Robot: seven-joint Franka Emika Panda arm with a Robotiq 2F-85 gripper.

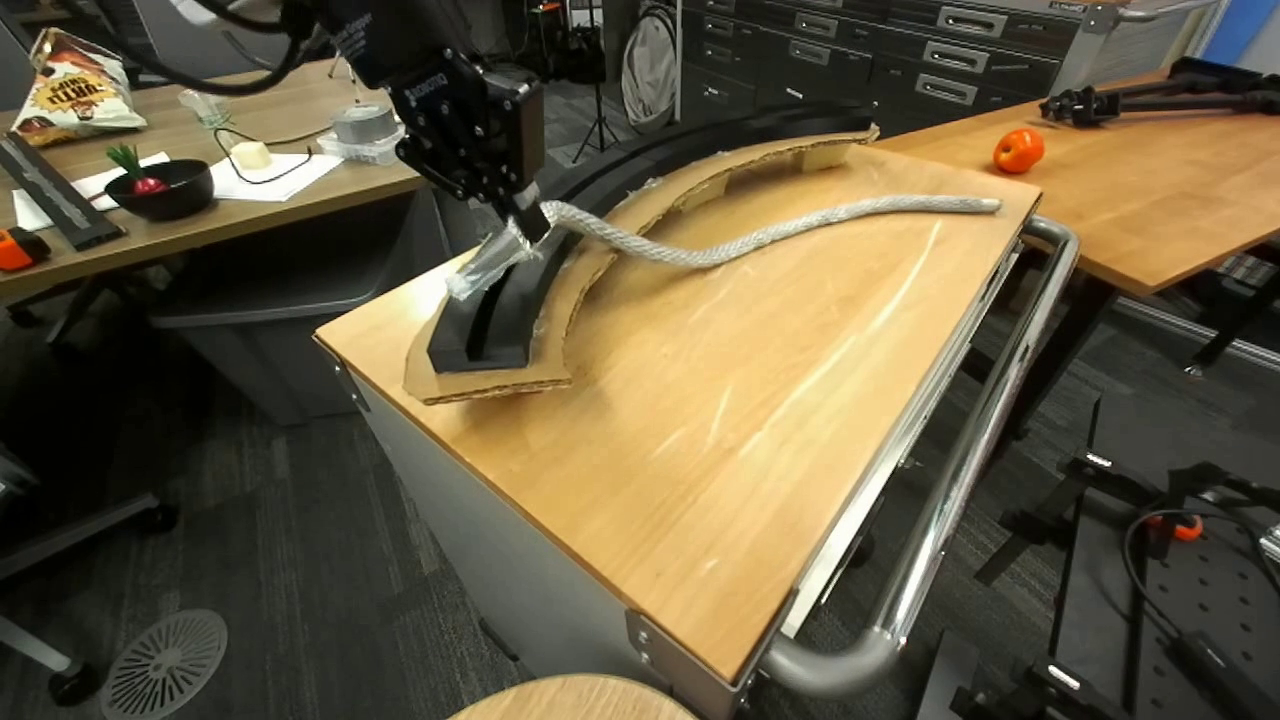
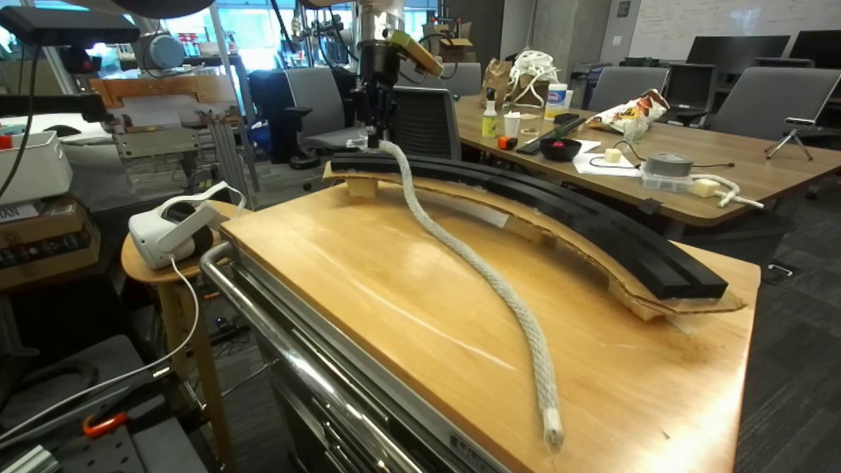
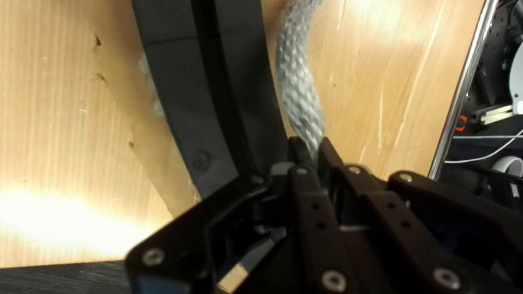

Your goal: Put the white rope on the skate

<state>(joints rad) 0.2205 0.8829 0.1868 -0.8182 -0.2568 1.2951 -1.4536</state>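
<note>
The white rope [image 1: 700, 255] is a thick pale cord. My gripper [image 1: 530, 215] is shut on it close to one end and holds that end above the near part of the skate [image 1: 505, 310]. A clear film-wrapped tip sticks out past the fingers. The rest of the rope curves down to the tabletop beside the skate's inner edge. In an exterior view the rope [image 2: 489, 272] ends near the table's front, and the gripper [image 2: 374, 139] is over the skate's far end [image 2: 565, 203]. In the wrist view the rope [image 3: 298, 77] runs from the fingertips [image 3: 314, 149] alongside the grooved black skate [image 3: 175, 77].
The skate sits on a cardboard base [image 1: 490, 388] raised on small blocks on the wooden tabletop [image 1: 700, 450]. A chrome rail [image 1: 960, 500] runs along the table's side. A desk with a bowl [image 1: 165, 190] and snack bag [image 1: 80, 90] stands behind. A white headset [image 2: 172, 230] rests on a stool.
</note>
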